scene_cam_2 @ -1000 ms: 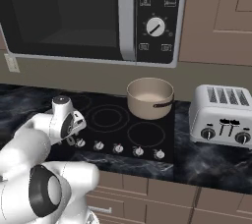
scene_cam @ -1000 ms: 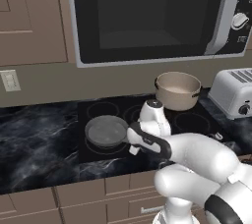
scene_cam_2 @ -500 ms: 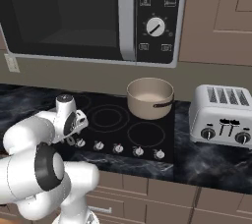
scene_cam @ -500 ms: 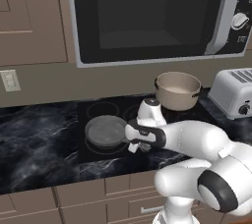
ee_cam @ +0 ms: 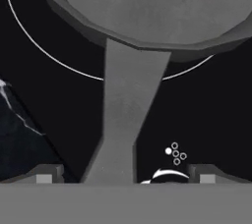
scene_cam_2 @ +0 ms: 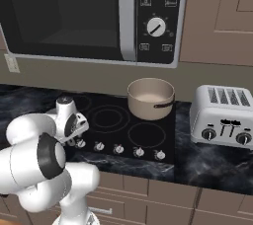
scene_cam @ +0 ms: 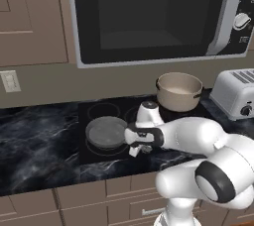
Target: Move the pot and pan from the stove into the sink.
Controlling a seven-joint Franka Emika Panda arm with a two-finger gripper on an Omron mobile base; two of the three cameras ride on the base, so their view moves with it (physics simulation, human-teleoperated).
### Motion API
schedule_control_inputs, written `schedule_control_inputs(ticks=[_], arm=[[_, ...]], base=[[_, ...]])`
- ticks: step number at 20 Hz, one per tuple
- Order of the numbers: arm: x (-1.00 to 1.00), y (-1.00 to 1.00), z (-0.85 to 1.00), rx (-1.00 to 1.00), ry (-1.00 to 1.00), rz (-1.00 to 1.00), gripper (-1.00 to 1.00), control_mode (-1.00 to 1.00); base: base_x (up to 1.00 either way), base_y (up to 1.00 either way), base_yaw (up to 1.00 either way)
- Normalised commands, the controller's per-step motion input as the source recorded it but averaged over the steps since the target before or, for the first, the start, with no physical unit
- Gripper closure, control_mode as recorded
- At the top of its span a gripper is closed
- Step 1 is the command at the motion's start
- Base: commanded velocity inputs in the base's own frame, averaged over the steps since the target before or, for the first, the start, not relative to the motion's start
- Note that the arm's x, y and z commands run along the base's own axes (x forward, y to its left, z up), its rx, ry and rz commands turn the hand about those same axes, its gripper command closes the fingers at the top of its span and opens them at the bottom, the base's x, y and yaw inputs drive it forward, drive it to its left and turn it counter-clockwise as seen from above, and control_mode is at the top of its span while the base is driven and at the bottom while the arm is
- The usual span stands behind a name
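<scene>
The gripper [ee_cam: 125,176] is spread wide, nothing gripped. In the hand view its two tips sit at the bottom edge with the handle of the pan [ee_cam: 147,7] running down between them, a clear gap left on each side. No contact with the handle can be made out.

The pan [scene_cam: 106,132] is seated on the front-left burner of the stove [scene_cam: 94,113], close to the front edge of the glass. The hand is parked low just to the pan's right, over the front strip of the cooktop.

The pot [scene_cam: 179,91] is placed on the rear-right burner, well apart from the pan, near the back wall. In the right base view the pot [scene_cam_2: 150,97] is seen with a bare burner in front of it and the knob row [scene_cam_2: 118,149] along the front edge of the stove [scene_cam_2: 148,135].

The toaster [scene_cam_2: 222,115] is set on the counter just right of the stove. The microwave [scene_cam: 154,14] hangs above the cooktop, limiting headroom over the pot. Open black marbled counter [scene_cam: 34,141] is available left of the stove.
</scene>
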Motion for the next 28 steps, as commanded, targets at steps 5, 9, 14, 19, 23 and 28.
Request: schedule_control_inputs(ticks=[5,9,14,19,23,28], arm=[[0.00,0.00,-0.14,-0.03,0.01,0.00,1.00,-1.00],[0.00,0.00,0.00,0.00,0.00,0.00,1.00,-1.00],[0.00,0.00,0.31,0.01,-0.01,-0.01,1.00,-1.00],[-0.06,-0.01,0.64,0.03,-0.05,-0.03,1.00,-1.00],[-0.18,-0.12,0.63,0.04,-0.03,-0.04,1.00,-1.00],[-0.33,-0.26,0.52,0.04,-0.02,-0.03,1.00,-1.00]], base=[[0.00,0.00,0.00],[0.00,0.00,0.00],[0.00,0.00,0.00],[0.00,0.00,0.00],[0.00,0.00,0.00],[0.00,0.00,0.00]])
